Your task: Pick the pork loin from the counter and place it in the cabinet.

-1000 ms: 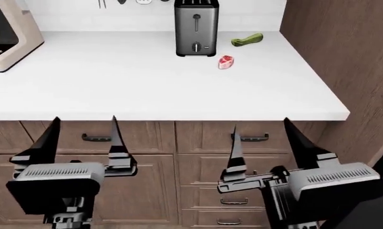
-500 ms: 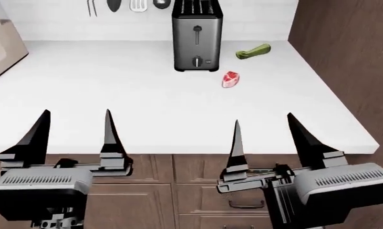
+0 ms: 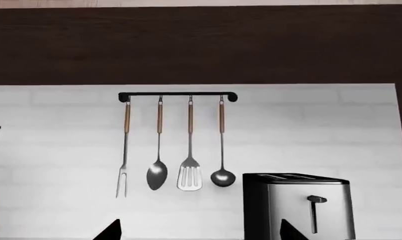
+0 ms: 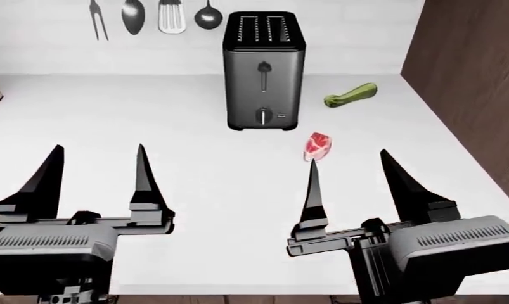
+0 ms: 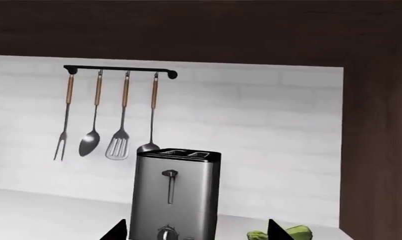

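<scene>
The pork loin (image 4: 317, 146), a small pink-red slice with a whitish rim, lies on the white counter (image 4: 195, 190) in front of the toaster's right side in the head view. My right gripper (image 4: 352, 171) is open and empty, held over the counter just in front of the pork loin. My left gripper (image 4: 97, 168) is open and empty over the counter at the left. Each wrist view shows only its own fingertips, wide apart (image 3: 197, 235) (image 5: 194, 235); the pork loin is hidden in both.
A grey toaster (image 4: 264, 69) stands at the back, also in the wrist views (image 3: 298, 205) (image 5: 176, 195). A green zucchini (image 4: 350, 95) lies to its right. Utensils (image 4: 148, 16) hang on a wall rail. A dark wood cabinet side (image 4: 474, 76) bounds the counter at right.
The head view has moved forward and up over the counter: the drawer fronts have dropped out of view, and the toaster and pork loin sit lower and closer. Both grippers stay open.
</scene>
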### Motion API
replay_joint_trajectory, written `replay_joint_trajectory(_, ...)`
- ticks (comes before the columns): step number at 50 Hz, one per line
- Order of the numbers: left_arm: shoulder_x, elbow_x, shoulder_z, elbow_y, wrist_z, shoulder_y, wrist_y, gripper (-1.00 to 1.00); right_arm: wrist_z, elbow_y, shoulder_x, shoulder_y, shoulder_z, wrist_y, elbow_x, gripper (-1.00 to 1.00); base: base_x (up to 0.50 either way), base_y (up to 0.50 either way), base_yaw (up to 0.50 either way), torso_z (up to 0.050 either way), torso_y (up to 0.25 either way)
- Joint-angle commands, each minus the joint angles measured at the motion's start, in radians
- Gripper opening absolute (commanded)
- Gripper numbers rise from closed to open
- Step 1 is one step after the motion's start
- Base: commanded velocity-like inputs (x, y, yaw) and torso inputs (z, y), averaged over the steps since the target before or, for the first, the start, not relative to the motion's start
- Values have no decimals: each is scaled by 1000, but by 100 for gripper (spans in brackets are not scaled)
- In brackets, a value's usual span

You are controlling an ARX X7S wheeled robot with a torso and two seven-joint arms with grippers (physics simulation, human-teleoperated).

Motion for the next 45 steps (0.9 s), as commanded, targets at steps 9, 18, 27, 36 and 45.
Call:
replay_joint_trajectory(9,-10,-10,3,-3,-7,-3,7,100,12,2,8,7,-10,1,3,100,500,0,0,0,0)
replay_joint_trajectory(18,-14,-16,2,-9,-10,-2,14,100,19,9,9,9,-13,-3,4,100,358,0,0,0,1)
replay_joint_trajectory(27,-21,-36,-6,-8,-11,4,21,100,16,-36,-3,86,65,219,145,100,0,0,0,0,0)
replay_joint_trajectory(36,-36,-76,-22,13,-9,20,20,100,42,45,-67,496,312,897,497,100,0,0,0,0,0)
replay_joint_trajectory(45,-44,-93,-17,12,-9,7,6,100,89,211,-114,650,357,1144,591,100,0,0,0,0,0)
